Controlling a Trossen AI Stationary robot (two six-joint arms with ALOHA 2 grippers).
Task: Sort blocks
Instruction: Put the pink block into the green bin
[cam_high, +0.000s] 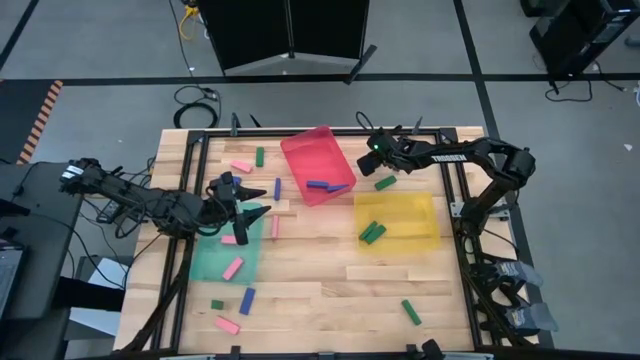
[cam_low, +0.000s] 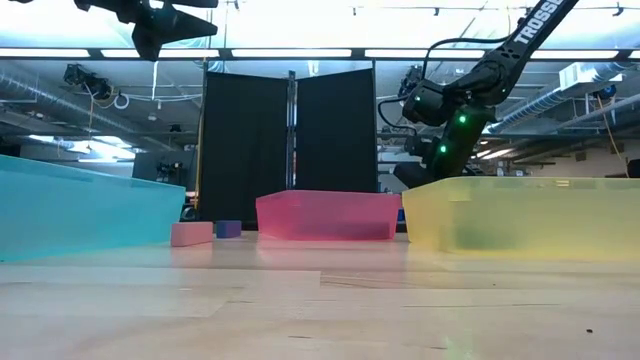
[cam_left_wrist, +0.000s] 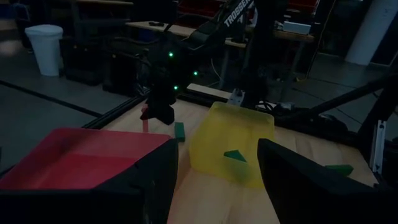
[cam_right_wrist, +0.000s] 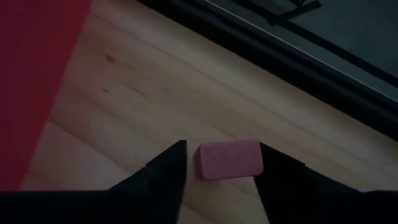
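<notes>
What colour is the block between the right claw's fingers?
Pink block, best in the right wrist view.

Three trays on the table (cam_high: 320, 270). One tray (cam_high: 318, 165) sits at the far middle, with two blocks (cam_high: 328, 186) inside. A second tray (cam_high: 397, 221) lies nearer and to its right, holding two blocks (cam_high: 372, 232). A third tray (cam_high: 226, 255) lies at the left, two blocks (cam_high: 233, 268) in it. Loose blocks (cam_high: 231, 312) lie near the front left edge; one block (cam_high: 410, 311) lies front right. Left gripper (cam_high: 262, 213) hangs over the third tray's far edge. Right gripper (cam_high: 372, 143) sits beside the first tray's far right corner, a block (cam_right_wrist: 229, 160) between its fingers (cam_right_wrist: 163, 174).
</notes>
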